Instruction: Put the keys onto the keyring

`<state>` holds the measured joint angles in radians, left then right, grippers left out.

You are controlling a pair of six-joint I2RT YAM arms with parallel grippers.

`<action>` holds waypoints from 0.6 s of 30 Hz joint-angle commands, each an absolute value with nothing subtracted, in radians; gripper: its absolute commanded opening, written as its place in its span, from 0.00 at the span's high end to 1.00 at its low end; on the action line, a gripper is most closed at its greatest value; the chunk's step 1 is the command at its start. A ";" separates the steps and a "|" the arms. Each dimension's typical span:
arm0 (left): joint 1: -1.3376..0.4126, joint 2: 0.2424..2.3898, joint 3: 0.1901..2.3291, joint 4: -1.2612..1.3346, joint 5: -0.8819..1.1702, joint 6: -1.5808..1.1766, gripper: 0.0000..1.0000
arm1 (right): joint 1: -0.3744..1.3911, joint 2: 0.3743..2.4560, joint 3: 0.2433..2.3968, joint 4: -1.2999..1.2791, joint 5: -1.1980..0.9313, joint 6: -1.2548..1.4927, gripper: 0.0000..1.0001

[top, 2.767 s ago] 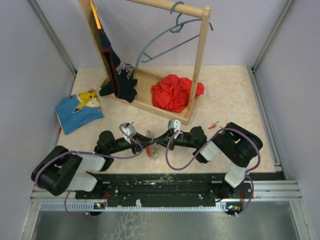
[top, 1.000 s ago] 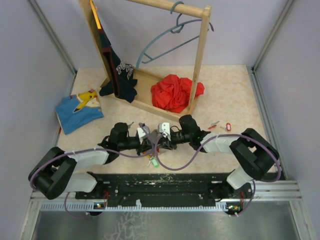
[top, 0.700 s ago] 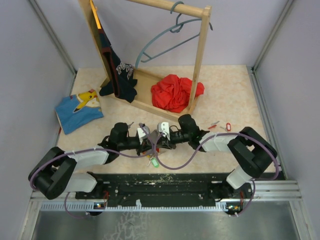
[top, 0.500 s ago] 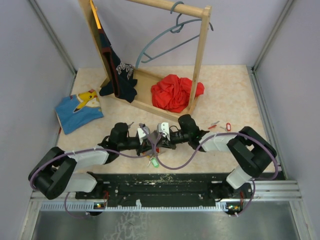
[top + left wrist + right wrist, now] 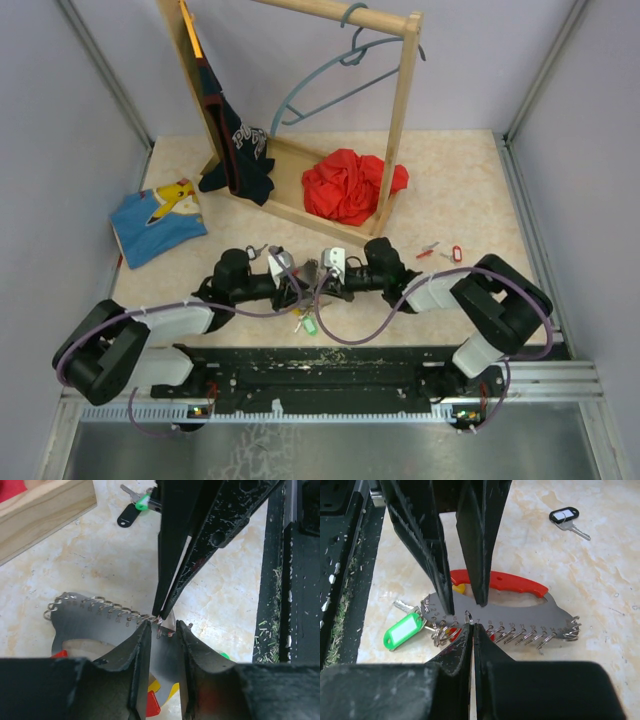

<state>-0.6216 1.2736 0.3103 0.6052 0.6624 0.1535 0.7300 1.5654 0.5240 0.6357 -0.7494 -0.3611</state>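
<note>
Pose: stretched low, meeting at table [image 5: 460,180] near edge; my right claw [image 5: 471,626] clenched on keyring [image 5: 520,612], left claw [image 5: 162,627] parted.

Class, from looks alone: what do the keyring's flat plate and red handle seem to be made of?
The plate: probably sheet metal, being thin, flat and dull grey. The red handle: likely plastic, being smooth, evenly coloured and slightly glossy.

Beige marbled tabletop [image 5: 460,180] under left claw [image 5: 297,287] and right claw [image 5: 322,280]. Plain lilac-grey walls [image 5: 80,60] on three sides; aluminium corner posts [image 5: 545,65] far beyond claws. Light wooden clothes rack [image 5: 403,120] just beyond claws: blue-grey hanger [image 5: 330,95] on top bar, navy printed shirt [image 5: 240,155] at left end, crumpled red cloth [image 5: 345,185] on base. Folded blue cartoon shirt [image 5: 155,220] well left of left claw. Black metal base rail [image 5: 320,370] on near side of claws. Light even, soft.
</note>
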 commanded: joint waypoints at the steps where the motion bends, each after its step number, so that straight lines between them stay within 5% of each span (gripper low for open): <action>1: -0.576 1.232 0.237 0.803 0.682 0.058 0.66 | 0.721 1.545 0.472 0.910 -0.724 -0.269 1.00; 18: -0.499 1.454 0.115 1.349 0.826 -0.136 0.62 | 0.728 1.659 0.336 1.415 -0.656 -0.015 1.00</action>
